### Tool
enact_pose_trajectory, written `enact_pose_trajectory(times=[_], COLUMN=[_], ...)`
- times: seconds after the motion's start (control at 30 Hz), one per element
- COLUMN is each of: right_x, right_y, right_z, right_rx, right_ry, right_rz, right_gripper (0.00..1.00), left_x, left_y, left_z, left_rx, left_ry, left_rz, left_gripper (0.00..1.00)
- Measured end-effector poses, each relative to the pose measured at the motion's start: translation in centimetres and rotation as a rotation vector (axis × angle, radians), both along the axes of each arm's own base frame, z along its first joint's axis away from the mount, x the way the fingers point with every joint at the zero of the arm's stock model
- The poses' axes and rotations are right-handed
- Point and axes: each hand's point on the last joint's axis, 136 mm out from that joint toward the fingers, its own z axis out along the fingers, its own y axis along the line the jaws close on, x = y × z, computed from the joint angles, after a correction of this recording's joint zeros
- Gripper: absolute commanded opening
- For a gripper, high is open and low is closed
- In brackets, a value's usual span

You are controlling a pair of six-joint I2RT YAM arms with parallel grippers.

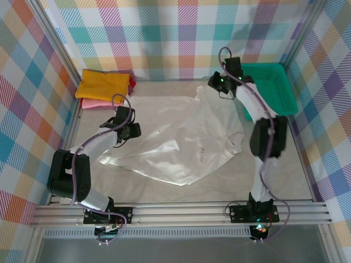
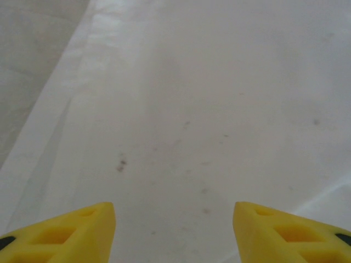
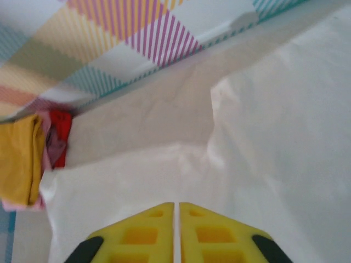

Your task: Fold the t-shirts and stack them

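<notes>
**Flattening stage: the plain white short-sleeved cloth t-shirt (image 1: 181, 142) lay spread mid-table, apparently not yet folded.**
The left gripper (image 2: 174, 222) hovered over its left edge, fingers wide apart. The right gripper (image 3: 176, 213) sat at the far sleeve, fingers pressed together, no cloth visible between them. The next move probably called for pinching an edge. The folded mustard-yellow shirt (image 1: 104, 83) waited far-left.

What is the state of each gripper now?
Left gripper: open, empty, over the shirt.
Right gripper: closed; whether it pinches the shirt cannot be told.
</notes>
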Motion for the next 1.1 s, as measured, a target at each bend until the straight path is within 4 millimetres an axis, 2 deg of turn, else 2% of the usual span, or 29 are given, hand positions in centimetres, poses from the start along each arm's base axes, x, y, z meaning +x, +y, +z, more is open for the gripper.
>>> enact_pose_trajectory(times=[0.07,0.13,0.2,0.33,0.4,0.47,0.6,0.7,0.73,0.9,1.03,1.1], right_x=[-3.7,-6.6,-9.2,-13.7,-15.3,-15.5,-14.0,-12.2,-11.2,-5.2,-0.2,2.5], right_y=[-0.9,-1.7,-2.6,-4.7,-5.4,-5.7,-5.4,-4.9,-4.6,-2.4,-0.8,-0.2], right_z=[1.2,0.3,-2.9,-11.4,-14.2,-15.7,-18.1,-19.8,-19.5,-19.5,-19.1,-18.7], right_rx=[-0.022,-0.048,-0.087,-0.195,-0.236,-0.257,-0.273,-0.273,-0.266,-0.207,-0.171,-0.159], right_ry=[-0.021,-0.009,0.059,0.277,0.364,0.402,0.441,0.457,0.444,0.377,0.323,0.294], right_rz=[-0.014,-0.022,-0.031,-0.057,-0.063,-0.066,-0.067,-0.064,-0.063,-0.046,-0.032,-0.029], right_gripper=[0.12,0.10,0.08,0.04,0.03,0.00,0.00,0.00,0.00,0.00,0.00,0.00], left_x=[-0.2,-0.3,-0.4,-0.8,-0.9,-0.7,-0.5,-0.1,0.0,0.4,0.1,0.0], left_y=[-0.1,-0.7,-1.2,-1.9,-2.2,-2.2,-1.6,0.0,0.5,2.3,2.5,2.2], left_z=[-0.4,-0.9,-2.1,-4.8,-5.5,-6.0,-6.5,-6.5,-6.5,-6.4,-5.9,-4.9], left_rx=[-0.019,-0.045,-0.062,-0.089,-0.104,-0.119,-0.154,-0.170,-0.176,-0.192,-0.198,-0.199], left_ry=[0.015,0.033,0.069,0.149,0.168,0.177,0.189,0.183,0.179,0.165,0.153,0.133], left_rz=[-0.004,-0.023,-0.041,-0.058,-0.055,-0.042,0.016,0.085,0.106,0.173,0.181,0.169], left_gripper=[0.57,0.56,0.54,0.54,0.54,0.54,0.52,0.51,0.51,0.55,0.57,0.58])
